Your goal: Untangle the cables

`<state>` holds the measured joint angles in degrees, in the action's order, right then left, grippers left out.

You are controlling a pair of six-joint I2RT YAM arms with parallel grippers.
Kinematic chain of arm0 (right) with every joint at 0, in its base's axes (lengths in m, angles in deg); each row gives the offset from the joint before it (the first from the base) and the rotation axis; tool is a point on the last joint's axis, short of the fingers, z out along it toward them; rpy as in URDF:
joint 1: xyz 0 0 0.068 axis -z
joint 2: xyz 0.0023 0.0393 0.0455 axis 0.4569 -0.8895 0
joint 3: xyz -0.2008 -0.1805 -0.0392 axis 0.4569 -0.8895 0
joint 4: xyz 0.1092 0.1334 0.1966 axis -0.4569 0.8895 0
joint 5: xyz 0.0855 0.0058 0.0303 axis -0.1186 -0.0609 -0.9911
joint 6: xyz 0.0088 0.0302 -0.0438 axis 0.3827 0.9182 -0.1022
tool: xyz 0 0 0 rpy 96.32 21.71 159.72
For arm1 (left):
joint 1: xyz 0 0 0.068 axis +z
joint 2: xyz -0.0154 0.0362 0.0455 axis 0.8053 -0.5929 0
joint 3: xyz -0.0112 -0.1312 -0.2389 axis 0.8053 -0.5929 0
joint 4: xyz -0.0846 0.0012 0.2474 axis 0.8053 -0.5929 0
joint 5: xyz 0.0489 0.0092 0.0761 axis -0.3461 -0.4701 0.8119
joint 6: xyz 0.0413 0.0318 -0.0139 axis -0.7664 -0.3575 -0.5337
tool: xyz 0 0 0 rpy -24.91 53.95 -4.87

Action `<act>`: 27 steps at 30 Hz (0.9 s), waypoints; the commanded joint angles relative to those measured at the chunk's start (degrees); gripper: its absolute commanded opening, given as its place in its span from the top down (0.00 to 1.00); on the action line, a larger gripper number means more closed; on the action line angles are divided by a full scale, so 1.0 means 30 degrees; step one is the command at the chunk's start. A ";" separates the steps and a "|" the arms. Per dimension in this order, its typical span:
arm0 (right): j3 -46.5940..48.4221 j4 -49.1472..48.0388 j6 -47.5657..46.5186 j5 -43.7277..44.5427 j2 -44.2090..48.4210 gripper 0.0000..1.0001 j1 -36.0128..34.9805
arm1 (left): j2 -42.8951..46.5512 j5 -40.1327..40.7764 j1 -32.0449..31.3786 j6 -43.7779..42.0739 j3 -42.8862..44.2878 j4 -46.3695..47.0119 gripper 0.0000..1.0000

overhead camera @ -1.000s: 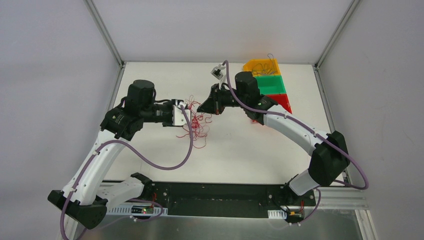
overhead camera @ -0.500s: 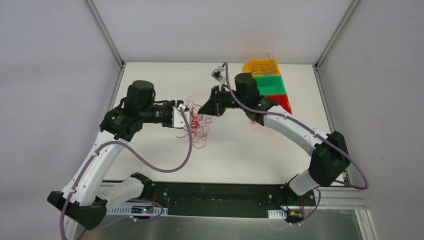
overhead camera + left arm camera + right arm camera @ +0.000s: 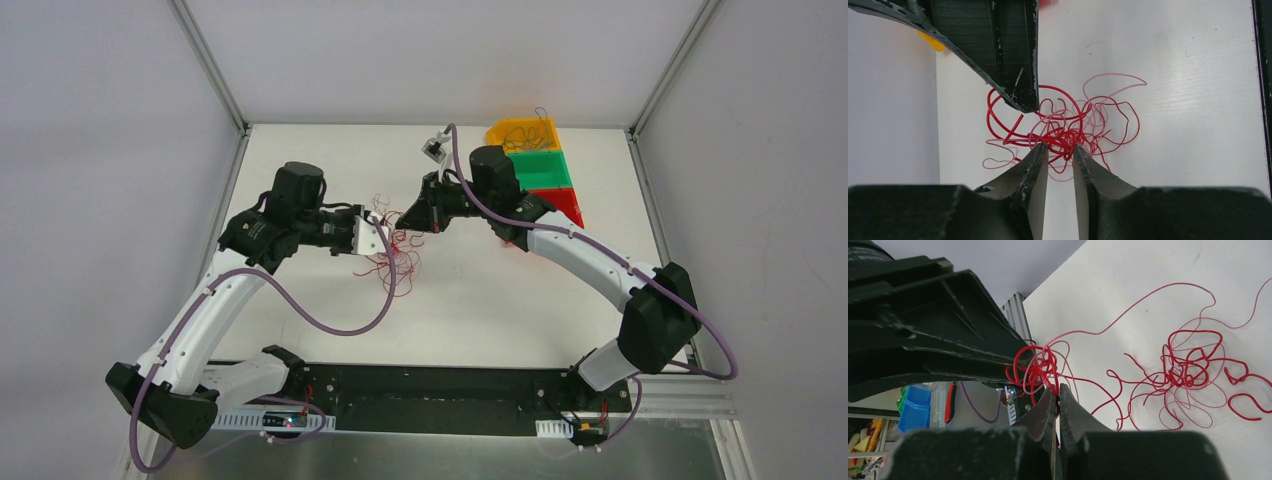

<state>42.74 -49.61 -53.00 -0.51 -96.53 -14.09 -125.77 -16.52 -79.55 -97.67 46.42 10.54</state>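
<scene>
The cables [image 3: 400, 258] are a tangle of thin red wires at mid-table. My right gripper [image 3: 404, 218] is shut on a small knot of red wire [image 3: 1038, 367] and holds it above the table, with strands trailing down to the larger tangle [image 3: 1193, 365]. My left gripper [image 3: 378, 237] faces it from the left. In the left wrist view the left gripper [image 3: 1060, 146] is open, with the knot of red cables [image 3: 1068, 130] right at its tips. The right gripper's fingers [image 3: 1013, 75] hang over that knot. No light blue wire shows.
Yellow [image 3: 522, 133], green [image 3: 540, 165] and red [image 3: 562, 203] bins stand in a row at the back right; the yellow one holds thin wires. The frame's posts and walls border the white table [image 3: 480, 300] at left and right.
The left arm has moved only slightly, lowering its gripper a little close beside the right gripper. The wire tangle has stayed in about the same place. The right arm has barely moved.
</scene>
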 commanded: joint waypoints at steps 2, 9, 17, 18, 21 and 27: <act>0.0050 -0.1010 0.0537 -0.0726 0.1177 1.00 -0.0073 | 0.0175 -0.0622 -0.0152 -0.0909 -0.0418 -0.0172 0.83; 0.0464 -0.1171 0.0170 -0.0517 0.0492 1.00 0.0295 | 0.0404 -0.0771 -0.0262 0.1961 0.0620 -0.0143 1.00; 0.2059 -0.0218 -0.1041 0.0697 -0.2994 1.00 0.1986 | -0.0555 -0.2611 -0.0240 1.1433 0.3391 -0.0022 1.00; 0.2197 -0.0055 -0.1260 0.0857 -0.3291 0.99 0.2030 | -0.0845 -0.2478 -0.0203 1.2930 0.3838 0.0166 1.00; 0.2144 0.0149 -0.1773 0.0880 -0.3267 0.99 0.2039 | -0.1608 -0.2502 0.0929 1.7659 0.4815 0.1716 1.00; 0.1482 0.2219 -0.5110 0.0697 -0.1031 0.75 0.2273 | -0.2702 -0.1409 0.3563 2.4103 0.6140 0.4079 1.00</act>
<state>47.03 -47.78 -59.36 -0.75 -105.56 -8.78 -133.77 -20.50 -71.20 -42.19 58.99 17.16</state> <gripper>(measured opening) 0.114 0.016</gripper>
